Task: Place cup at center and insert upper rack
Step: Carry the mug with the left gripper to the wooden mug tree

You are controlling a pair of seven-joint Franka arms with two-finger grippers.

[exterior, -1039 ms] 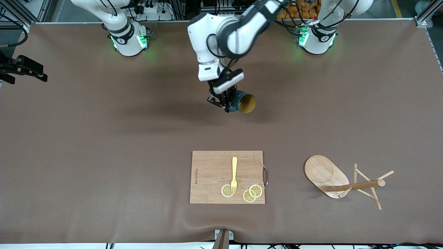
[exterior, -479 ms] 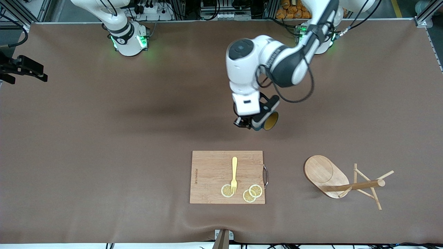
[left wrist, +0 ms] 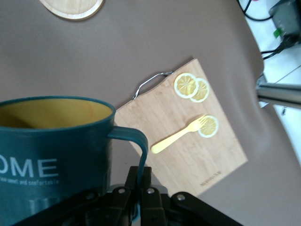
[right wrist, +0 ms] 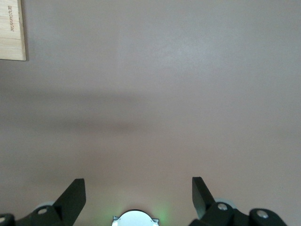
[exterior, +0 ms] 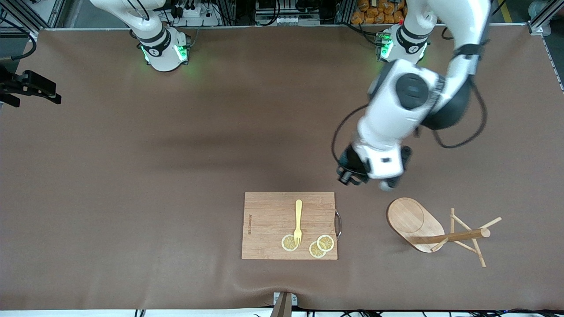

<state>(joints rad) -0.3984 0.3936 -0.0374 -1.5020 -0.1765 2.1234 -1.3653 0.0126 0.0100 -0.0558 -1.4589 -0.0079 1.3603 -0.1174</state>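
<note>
We see the right gripper (right wrist: pixel 136 197) waiting with jaws wide over bare table. Our left gripper (left wrist: pixel 141 197), clamped on the handle of the teal cup (left wrist: pixel 51 146), hangs over the table just above the mug tree (exterior: pixel 434 231), which stands upright beside the cutting board (exterior: pixel 271 226), its post rising toward the front camera.

Both arms are glossy white moulded shells with dark grey to black joint bands and round black end caps; black cables loop loosely along the left arm's forearm (exterior: pixel 414 101). Each white cylindrical base (exterior: pixel 164 50) carries a black collar ring and glowing green indicator lights. The black left gripper (left wrist: pixel 141 190) shows small silver screw heads on its finger mounts, and the right gripper (right wrist: pixel 136 195) has angular matte black fingers with similar screws.
</note>
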